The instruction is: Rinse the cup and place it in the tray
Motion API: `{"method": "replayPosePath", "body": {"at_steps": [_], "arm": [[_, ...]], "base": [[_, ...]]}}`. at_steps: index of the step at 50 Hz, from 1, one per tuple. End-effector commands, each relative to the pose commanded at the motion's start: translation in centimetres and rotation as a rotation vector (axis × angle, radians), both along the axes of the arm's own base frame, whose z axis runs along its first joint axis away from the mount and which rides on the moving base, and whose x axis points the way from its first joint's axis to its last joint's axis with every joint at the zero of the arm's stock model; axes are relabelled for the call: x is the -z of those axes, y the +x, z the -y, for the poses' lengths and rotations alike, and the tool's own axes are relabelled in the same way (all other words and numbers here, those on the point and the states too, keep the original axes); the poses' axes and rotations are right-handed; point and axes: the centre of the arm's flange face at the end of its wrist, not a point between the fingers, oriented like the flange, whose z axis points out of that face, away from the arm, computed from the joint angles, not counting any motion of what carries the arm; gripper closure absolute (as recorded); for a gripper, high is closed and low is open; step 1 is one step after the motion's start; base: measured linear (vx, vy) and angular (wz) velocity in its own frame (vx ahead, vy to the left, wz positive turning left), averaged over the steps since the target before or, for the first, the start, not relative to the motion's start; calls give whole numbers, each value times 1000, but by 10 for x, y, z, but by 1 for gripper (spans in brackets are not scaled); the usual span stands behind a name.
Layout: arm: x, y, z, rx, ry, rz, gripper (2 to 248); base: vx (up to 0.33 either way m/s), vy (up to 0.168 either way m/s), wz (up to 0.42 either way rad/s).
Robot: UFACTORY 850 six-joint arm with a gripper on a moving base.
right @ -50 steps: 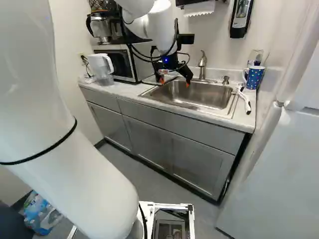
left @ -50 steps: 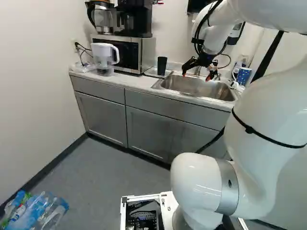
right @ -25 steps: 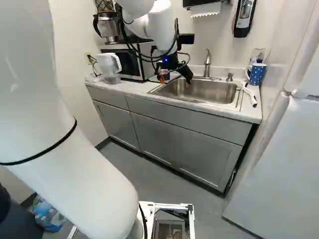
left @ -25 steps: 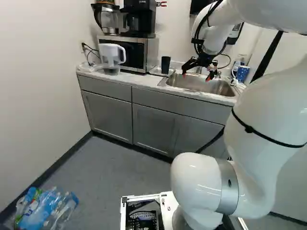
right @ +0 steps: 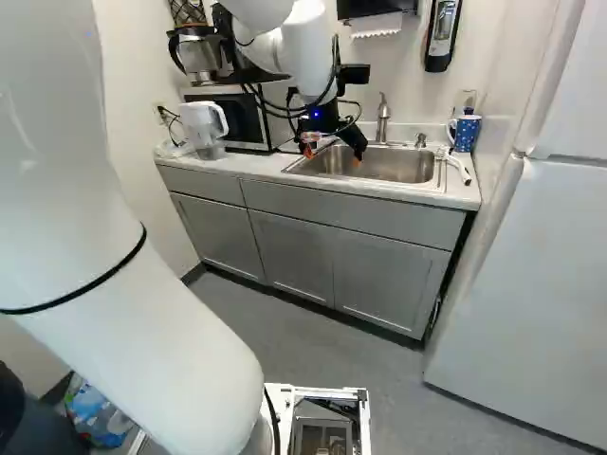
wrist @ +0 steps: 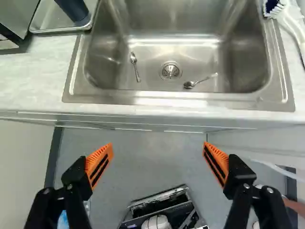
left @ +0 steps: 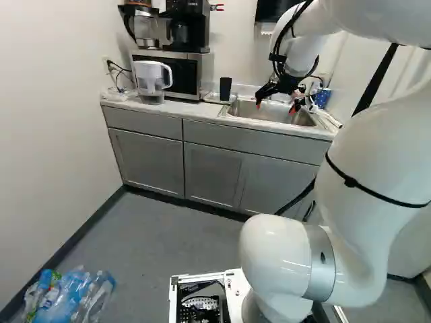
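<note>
The dark cup is standing upright in the tray, which is resting on the table between the microwave and the sink. The claw is gripping nothing: its fingers are standing wide apart, the orange pads facing each other across a gap. In the wrist view the sink is lying ahead of the claw, and the cup is standing outside the fingers' span.

Inside the sink, two spoons are lying on the bottom, one on the tray side of the drain, the other on the far side of it. The faucet is rising behind the basin. At the sink's other end, a white-handled brush is lying beside the rim, and a blue dotted mug is standing near it. A white-handled pitcher is standing in front of the microwave, which is carrying a black coffee maker. Plastic bottles are lying on the floor.
</note>
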Motion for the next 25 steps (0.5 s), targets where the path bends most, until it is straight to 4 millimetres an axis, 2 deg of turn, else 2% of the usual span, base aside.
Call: {"method": "replayPosePath", "body": {"at_steps": [11, 25], "arm": [[0, 0, 0, 0, 0, 0, 3], [0, 0, 0, 0, 0, 0, 3]], "base": [[-117, 84, -189], [-112, 56, -197]]}}
